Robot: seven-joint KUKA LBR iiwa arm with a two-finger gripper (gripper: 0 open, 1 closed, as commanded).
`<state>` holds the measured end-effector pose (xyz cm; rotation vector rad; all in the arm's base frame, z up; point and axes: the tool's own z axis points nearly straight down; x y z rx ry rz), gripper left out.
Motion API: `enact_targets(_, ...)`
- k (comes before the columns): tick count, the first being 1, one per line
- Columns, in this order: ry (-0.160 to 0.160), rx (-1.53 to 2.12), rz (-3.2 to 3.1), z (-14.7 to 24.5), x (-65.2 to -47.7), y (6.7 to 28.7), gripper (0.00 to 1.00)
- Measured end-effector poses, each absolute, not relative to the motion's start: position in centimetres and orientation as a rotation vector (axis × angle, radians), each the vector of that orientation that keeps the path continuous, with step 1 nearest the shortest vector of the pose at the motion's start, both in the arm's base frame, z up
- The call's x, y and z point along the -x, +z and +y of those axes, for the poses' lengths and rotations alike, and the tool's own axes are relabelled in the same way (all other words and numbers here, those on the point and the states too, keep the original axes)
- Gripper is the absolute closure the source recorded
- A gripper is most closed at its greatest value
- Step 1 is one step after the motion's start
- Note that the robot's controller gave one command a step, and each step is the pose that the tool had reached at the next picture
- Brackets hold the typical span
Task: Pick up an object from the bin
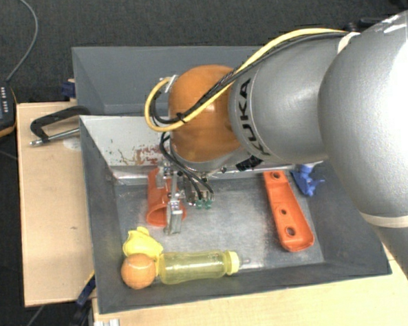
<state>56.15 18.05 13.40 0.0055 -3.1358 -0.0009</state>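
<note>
tool (174, 210) sits low in the bin (99, 200), close to the floor and just beside a red-orange plastic piece (155, 196), scoop- or cup-like, which lies against the far inner wall. cannot tell whether the tool is open or closed, since wrist hardware and wires crowd it; cannot tell either whether it touches the piece or only stands next to it. judgement: this piece is the likely pick, being nearest; the wall behind it leaves little room on that side, so a grasp may push it rather than seat. toward the near wall from the tool, close but apart: a yellow lump (141, 242), an orange ball (137, 272) touching it, and a clear yellowish tube (196, 267) lying flat along the wall, one end against the ball. well apart from the tool, on the arm's side: an orange flat handle (288, 216), with a small blue piece (307, 180) beyond it. writing: "kuka" (246, 118) on the grey arm link, running sideways; no other label legible.
</note>
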Motion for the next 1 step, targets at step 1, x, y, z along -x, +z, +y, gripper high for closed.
enact_targets(1, -0.003, -0.002, -3.143, 17.98, -56.32, 13.9, 0.0)
